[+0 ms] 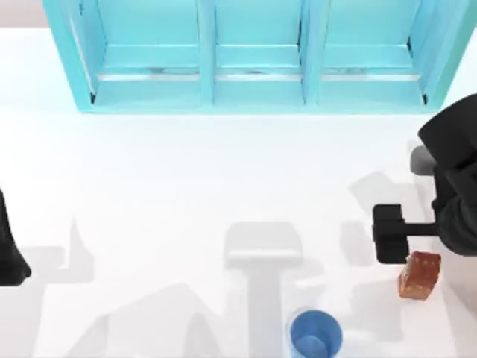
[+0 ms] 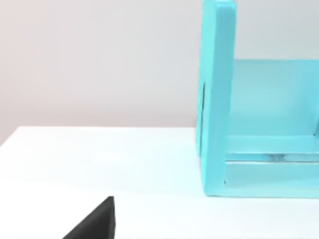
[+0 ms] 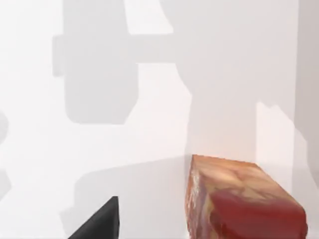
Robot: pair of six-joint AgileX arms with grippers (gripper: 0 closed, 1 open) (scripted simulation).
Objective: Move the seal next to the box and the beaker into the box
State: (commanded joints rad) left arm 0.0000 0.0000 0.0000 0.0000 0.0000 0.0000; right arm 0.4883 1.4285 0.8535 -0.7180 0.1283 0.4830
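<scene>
The seal (image 1: 419,275) stands on the white bench (image 1: 171,194) near the right side of the top view, toward the near edge, a reddish-brown block with lighter tan mottling. In the right wrist view the seal (image 3: 239,199) sits on bare bench surface with nothing touching it.

The beaker (image 1: 316,334) stands well to the left of the seal and closer to the near edge, a blue cup seen as a circle, upright and open side up. The two are apart, with bare bench between them.

The right end effector (image 1: 387,233) hangs just beside the seal, on its left and slightly farther from the near edge, its dark body running back to the right arm at the right border. Whether its fingers are apart or together cannot be told. A dark fingertip (image 3: 99,221) shows beside the seal, not touching it.

The left arm (image 1: 11,246) is parked at the left border, and the state of its end effector cannot be told either.

A big turquoise shelf unit (image 1: 253,56) with three bays stands along the far side of the bench, well apart from both the seal and the beaker. From the left wrist its side wall (image 2: 217,99) rises from the bench.
</scene>
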